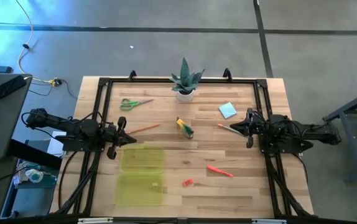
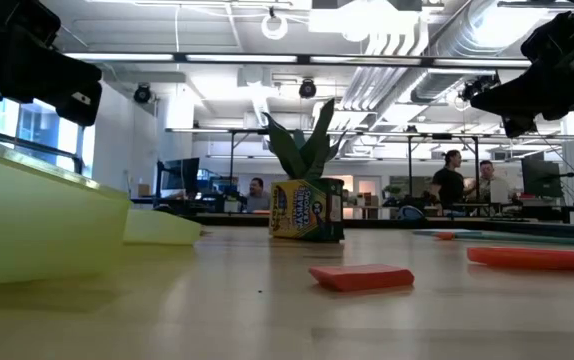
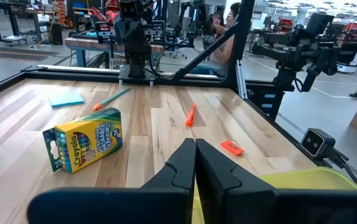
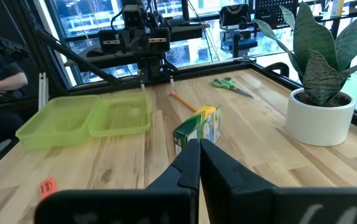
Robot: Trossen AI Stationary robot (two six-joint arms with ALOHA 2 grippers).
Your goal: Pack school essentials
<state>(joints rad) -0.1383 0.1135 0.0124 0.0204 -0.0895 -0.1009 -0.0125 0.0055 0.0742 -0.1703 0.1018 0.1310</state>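
Both arms parked at the table edges, nothing held. Left gripper (image 1: 121, 133) sits at the left side with fingers pressed together, just beside the open plastic case (image 1: 142, 172); right gripper (image 1: 248, 129) at the right side, fingers also together, its tip close to a teal pencil with an orange end (image 1: 230, 129). Essentials all loose on the wood table (image 1: 241, 186), none in the case: green-handled scissors (image 1: 134, 103) at the far left near the frame, an orange pencil (image 1: 143, 129) just in front of the left gripper, crayon box (image 1: 185, 126) lying mid-table in front of the potted plant (image 1: 185, 81), light blue note pad (image 1: 227, 110) to the far right of the box, red-orange marker (image 1: 219, 171) nearer the front edge, small red eraser (image 1: 188, 182) between marker and case. Case lies open flat, both halves visible, front-left of the table. Low view shows people at desks in the room behind.
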